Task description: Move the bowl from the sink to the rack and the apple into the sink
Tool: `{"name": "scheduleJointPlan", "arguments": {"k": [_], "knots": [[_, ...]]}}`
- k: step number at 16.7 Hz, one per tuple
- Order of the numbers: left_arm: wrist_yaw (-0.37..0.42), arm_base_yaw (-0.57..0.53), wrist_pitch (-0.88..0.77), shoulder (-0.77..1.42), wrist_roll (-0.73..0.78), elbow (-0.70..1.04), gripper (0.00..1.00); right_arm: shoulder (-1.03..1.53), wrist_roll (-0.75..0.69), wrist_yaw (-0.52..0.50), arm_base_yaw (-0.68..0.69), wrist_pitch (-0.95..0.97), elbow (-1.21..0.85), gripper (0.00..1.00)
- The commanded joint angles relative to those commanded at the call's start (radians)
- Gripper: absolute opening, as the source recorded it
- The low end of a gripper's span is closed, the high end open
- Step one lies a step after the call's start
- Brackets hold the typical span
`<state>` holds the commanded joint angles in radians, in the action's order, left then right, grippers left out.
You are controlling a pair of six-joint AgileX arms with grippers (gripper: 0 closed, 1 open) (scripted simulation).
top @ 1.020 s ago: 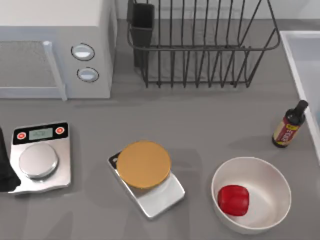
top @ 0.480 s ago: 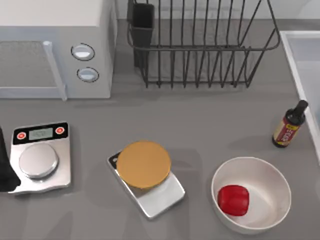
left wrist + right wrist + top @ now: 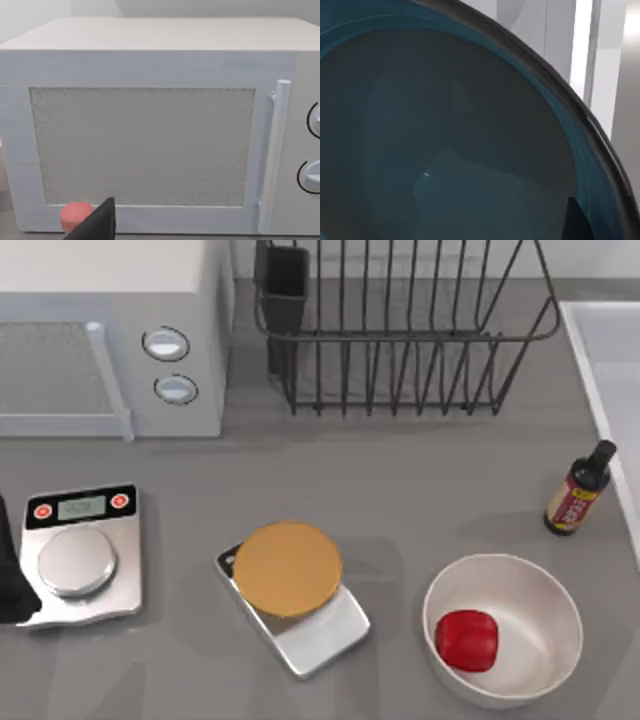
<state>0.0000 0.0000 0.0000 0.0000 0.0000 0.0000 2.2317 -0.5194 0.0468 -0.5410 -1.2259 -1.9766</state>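
Apple (image 3: 467, 640) inside white bowl (image 3: 540, 592), near front right corner of desk. Rack (image 3: 400, 335) at back edge, cutlery cup (image 3: 284, 285) on its left corner. Sink (image 3: 598, 360) rim at right edge. Teal bowl (image 3: 445, 140) close under right wrist camera. Microwave (image 3: 110, 335) at back left. Two scales (image 3: 80, 565) (image 3: 295, 590) along front; sauce bottle (image 3: 578, 490) near sink. Left arm (image 3: 8, 580) parked at left edge. Finger state on both grippers: cannot tell.

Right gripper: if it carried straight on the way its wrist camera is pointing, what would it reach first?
Most likely the inside of the teal-blue bowl, which lies close ahead of the right gripper; how much gap remains is unclear.
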Motion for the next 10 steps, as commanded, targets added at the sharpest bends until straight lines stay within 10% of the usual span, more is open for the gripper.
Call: {"name": "scheduleJointPlan", "arguments": {"k": [10], "knots": [[0.0, 0.0, 0.0, 0.0, 0.0, 0.0, 1.0, -0.683, -0.251, 0.023, -0.241, -0.361, 0.335, 0.0]]}}
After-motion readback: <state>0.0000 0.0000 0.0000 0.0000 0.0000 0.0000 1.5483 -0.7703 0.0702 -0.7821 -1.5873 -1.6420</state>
